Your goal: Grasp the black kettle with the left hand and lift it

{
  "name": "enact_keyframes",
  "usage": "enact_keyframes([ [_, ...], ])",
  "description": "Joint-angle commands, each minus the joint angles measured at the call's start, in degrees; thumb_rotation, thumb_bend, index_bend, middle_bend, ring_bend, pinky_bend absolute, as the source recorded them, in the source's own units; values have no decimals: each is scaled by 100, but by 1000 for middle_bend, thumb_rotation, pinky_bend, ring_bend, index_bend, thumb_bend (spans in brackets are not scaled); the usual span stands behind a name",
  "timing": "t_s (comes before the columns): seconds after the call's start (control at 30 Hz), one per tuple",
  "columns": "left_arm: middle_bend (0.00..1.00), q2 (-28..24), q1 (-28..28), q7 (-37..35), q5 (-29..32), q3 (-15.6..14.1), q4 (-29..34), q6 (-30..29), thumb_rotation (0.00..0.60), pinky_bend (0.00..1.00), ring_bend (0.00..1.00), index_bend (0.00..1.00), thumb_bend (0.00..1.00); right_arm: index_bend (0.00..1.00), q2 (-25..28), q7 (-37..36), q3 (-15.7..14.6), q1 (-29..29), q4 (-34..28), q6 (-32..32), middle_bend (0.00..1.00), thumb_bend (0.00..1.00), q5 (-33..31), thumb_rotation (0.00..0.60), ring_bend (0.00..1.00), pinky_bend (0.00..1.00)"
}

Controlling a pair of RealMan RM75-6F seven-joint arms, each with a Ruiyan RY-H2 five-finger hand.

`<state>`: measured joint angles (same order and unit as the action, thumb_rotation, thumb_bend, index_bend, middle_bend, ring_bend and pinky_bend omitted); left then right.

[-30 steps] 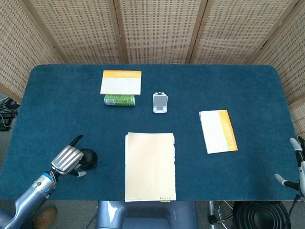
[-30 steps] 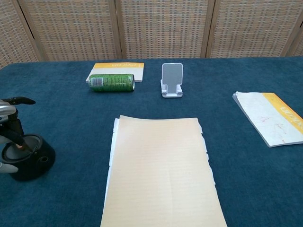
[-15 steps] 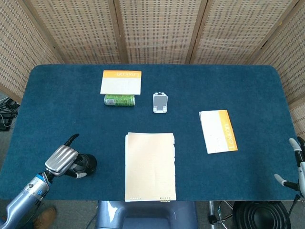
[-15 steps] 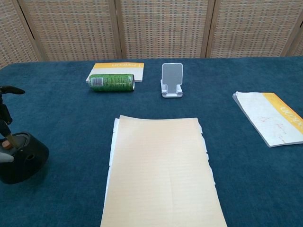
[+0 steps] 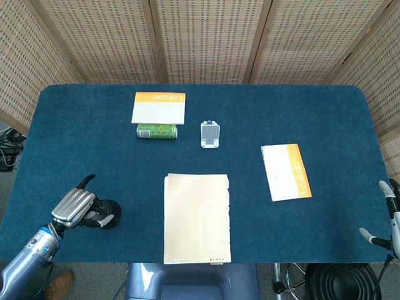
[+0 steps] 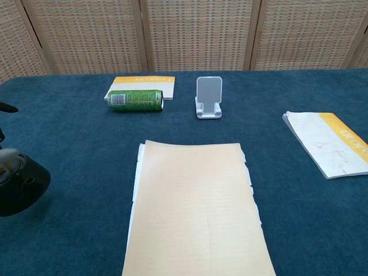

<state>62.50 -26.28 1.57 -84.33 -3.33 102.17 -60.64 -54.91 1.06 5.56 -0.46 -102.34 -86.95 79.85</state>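
The black kettle [image 5: 107,214] is a small dark rounded pot at the near left of the blue table. My left hand [image 5: 75,207] holds it from its left side, with fingers curled round it. In the chest view the kettle [image 6: 22,187] sits at the left edge and looks tilted, with only a bit of the left hand [image 6: 7,158] showing above it. It is clear of the cloth. My right hand [image 5: 391,215] hangs over the table's right edge, its fingers apart and holding nothing.
A large beige paper pad [image 5: 197,217] lies in the near middle. Behind it are a green can [image 5: 157,130] on its side, a white phone stand [image 5: 210,134] and an orange-and-white booklet [image 5: 159,107]. Another booklet [image 5: 285,171] lies to the right.
My left hand and the kettle have risen. In the chest view the kettle has slid to the frame's left edge. The right hand has stayed still.
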Motion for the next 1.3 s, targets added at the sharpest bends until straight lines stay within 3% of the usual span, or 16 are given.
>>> enact_keyframes([
  [0.03,1000,-41,-14,92,56,10,46,64,327,0,957,1000,743,0,-1,2,-1,1,-1,1,0,0,1,600,0,0],
  [0.17,1000,-67,-18,191,102,28,75,91,325,0,957,1000,872,0,-2,-1,-2,2,-1,5,0,0,-1,600,0,0],
  [0.33,1000,-44,-7,441,140,68,35,45,320,32,957,1000,934,0,-2,-2,-5,1,-5,0,0,0,9,600,0,0],
  [0.43,1000,52,6,722,126,120,-88,-67,316,139,957,1000,939,0,-1,-2,-5,3,-6,2,0,0,10,600,0,0],
  [0.6,1000,268,19,1177,42,180,-357,-237,315,425,957,1000,926,0,4,-15,-6,3,-7,9,0,0,8,600,0,0],
  [0.93,1000,541,38,1647,167,251,-589,-293,315,564,957,1000,906,0,12,-42,-5,2,-3,8,0,0,7,600,0,0],
  [1.17,1000,586,-10,1723,158,296,-637,-263,315,754,957,1000,923,0,10,-38,0,-1,-7,-3,0,0,2,600,0,0],
  [1.3,1000,621,-49,1855,201,329,-640,-224,315,765,957,1000,956,0,17,-58,3,-2,-5,-2,0,0,-3,600,0,0],
])
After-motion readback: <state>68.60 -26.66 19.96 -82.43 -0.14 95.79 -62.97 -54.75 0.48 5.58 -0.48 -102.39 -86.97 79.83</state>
